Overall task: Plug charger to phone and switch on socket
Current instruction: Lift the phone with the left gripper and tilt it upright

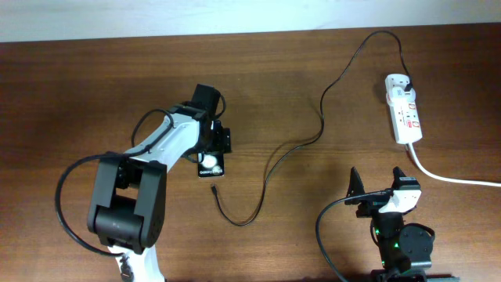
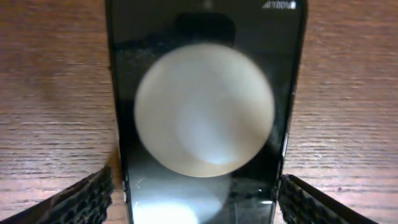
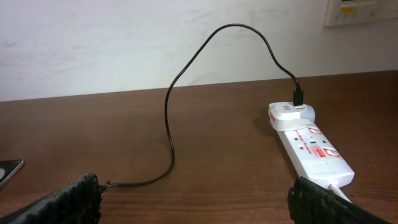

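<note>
The black phone (image 1: 212, 166) lies on the wooden table left of centre, white spots up. My left gripper (image 1: 212, 153) is lowered over it. In the left wrist view its fingers (image 2: 196, 200) straddle the phone (image 2: 205, 74), open, with a thin strip of wood showing at the left finger. The charger cable (image 1: 293, 147) runs from its loose connector tip (image 1: 213, 188), just in front of the phone, to its plug (image 1: 405, 81) in the white socket strip (image 1: 405, 113). My right gripper (image 1: 377, 182) is open and empty near the front edge; its view shows the socket (image 3: 314, 148) and cable (image 3: 168, 118).
The socket's thick white cord (image 1: 454, 178) runs off to the right edge, close behind my right gripper. A pale wall (image 3: 124, 43) stands behind the table. A corner of the phone (image 3: 7, 169) shows at the left of the right wrist view.
</note>
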Controlling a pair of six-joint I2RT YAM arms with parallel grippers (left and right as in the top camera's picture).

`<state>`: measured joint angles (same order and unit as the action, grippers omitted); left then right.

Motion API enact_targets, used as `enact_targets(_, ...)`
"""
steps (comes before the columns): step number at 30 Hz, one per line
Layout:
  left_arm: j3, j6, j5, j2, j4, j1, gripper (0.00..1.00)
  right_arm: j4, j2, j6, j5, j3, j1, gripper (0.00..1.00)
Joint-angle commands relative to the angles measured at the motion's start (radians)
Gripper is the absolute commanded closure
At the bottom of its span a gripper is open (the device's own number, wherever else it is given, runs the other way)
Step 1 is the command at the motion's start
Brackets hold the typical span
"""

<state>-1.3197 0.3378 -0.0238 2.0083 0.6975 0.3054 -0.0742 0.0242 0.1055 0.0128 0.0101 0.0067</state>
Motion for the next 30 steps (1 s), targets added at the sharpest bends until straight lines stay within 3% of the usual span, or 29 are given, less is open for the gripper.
enact_targets(1,0.030,0.017,-0.009,0.006,0.010,0.001,0.12,-0.006,-0.004,0.003,-0.008,-0.005,0.007,0.01)
enact_targets(8,0.050,0.066,-0.028,0.006,0.018,0.046,0.11,-0.006,-0.004,0.003,-0.008,-0.005,0.007,0.01)
enact_targets(13,0.056,0.066,-0.029,0.006,0.014,0.046,0.23,-0.006,-0.004,0.003,-0.008,-0.005,0.007,0.01)
enact_targets(17,0.056,0.065,-0.029,0.006,0.010,0.046,0.25,-0.006,-0.004,0.003,-0.008,-0.005,0.007,0.01)
enact_targets(19,0.050,0.064,-0.027,0.004,0.016,0.045,0.33,-0.006,-0.004,0.003,-0.008,-0.005,0.007,0.01)
enact_targets(24,-0.022,0.049,-0.013,-0.061,0.086,0.006,0.31,-0.006,-0.004,0.003,-0.008,-0.005,0.007,0.01)
enact_targets(28,-0.025,-0.016,0.162,-0.104,0.077,-0.058,0.31,-0.006,-0.004,0.003,-0.008,-0.005,0.007,0.01)
enact_targets(30,-0.026,-0.086,0.374,-0.109,0.070,-0.132,0.31,-0.006,-0.004,0.003,-0.008,-0.005,0.007,0.01)
